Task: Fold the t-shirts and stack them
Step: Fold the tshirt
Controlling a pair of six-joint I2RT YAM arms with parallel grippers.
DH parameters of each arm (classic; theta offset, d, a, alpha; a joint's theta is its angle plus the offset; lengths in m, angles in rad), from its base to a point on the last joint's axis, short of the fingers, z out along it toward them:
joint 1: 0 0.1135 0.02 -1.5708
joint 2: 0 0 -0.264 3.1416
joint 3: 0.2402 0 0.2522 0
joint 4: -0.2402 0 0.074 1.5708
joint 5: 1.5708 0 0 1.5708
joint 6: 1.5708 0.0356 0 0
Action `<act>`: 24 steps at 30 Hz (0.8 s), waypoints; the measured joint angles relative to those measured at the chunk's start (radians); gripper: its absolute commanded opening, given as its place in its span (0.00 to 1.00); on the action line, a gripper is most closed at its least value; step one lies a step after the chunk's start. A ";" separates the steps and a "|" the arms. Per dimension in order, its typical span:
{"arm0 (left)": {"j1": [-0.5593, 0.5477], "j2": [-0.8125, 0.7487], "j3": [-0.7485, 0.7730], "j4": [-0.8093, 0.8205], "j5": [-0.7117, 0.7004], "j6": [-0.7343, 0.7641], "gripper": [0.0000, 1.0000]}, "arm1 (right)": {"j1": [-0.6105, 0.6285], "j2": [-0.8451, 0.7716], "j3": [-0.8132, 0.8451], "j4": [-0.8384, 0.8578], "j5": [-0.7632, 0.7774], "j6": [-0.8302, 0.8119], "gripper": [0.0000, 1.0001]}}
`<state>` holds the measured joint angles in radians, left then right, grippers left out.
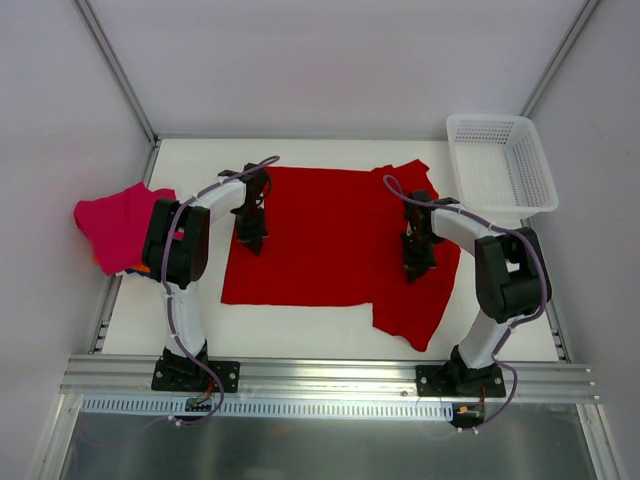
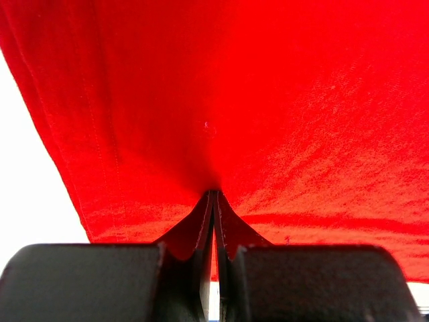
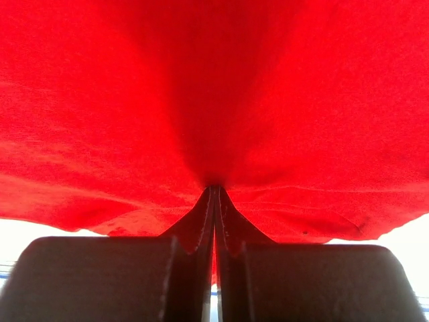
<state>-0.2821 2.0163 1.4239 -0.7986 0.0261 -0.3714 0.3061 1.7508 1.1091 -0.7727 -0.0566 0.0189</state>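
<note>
A large bright red t-shirt [image 1: 320, 235] lies spread on the white table [image 1: 300, 325]. One part of it hangs down toward the front right. My left gripper [image 1: 250, 243] is shut on the shirt's left side; in the left wrist view [image 2: 214, 194] red cloth [image 2: 255, 100] is pinched between the closed jaws. My right gripper [image 1: 414, 270] is shut on the shirt's right side; the right wrist view [image 3: 214, 189] shows red cloth [image 3: 214, 87] pinched the same way. A magenta-pink t-shirt [image 1: 115, 225] lies bunched at the table's left edge with a bit of orange under it.
A white mesh basket [image 1: 500, 163] stands at the back right corner. White walls with metal posts close in the table on the back and sides. The aluminium rail [image 1: 330, 378] with both arm bases runs along the near edge.
</note>
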 measured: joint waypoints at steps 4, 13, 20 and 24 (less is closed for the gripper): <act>0.000 0.000 -0.002 0.002 0.005 0.008 0.00 | 0.005 0.013 -0.012 0.003 0.000 0.000 0.00; 0.000 -0.012 -0.026 0.004 0.027 0.011 0.00 | 0.016 0.008 -0.040 0.010 0.000 0.003 0.01; 0.000 -0.021 -0.054 -0.025 0.064 0.008 0.00 | 0.027 -0.024 -0.077 0.007 0.000 0.004 0.01; 0.000 -0.029 -0.082 -0.059 0.094 -0.003 0.00 | 0.032 -0.056 -0.103 0.001 0.000 0.008 0.01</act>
<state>-0.2817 1.9869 1.3415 -0.8574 0.1204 -0.3744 0.3382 1.6947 1.0058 -0.7719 -0.0570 0.0269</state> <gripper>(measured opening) 0.004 0.009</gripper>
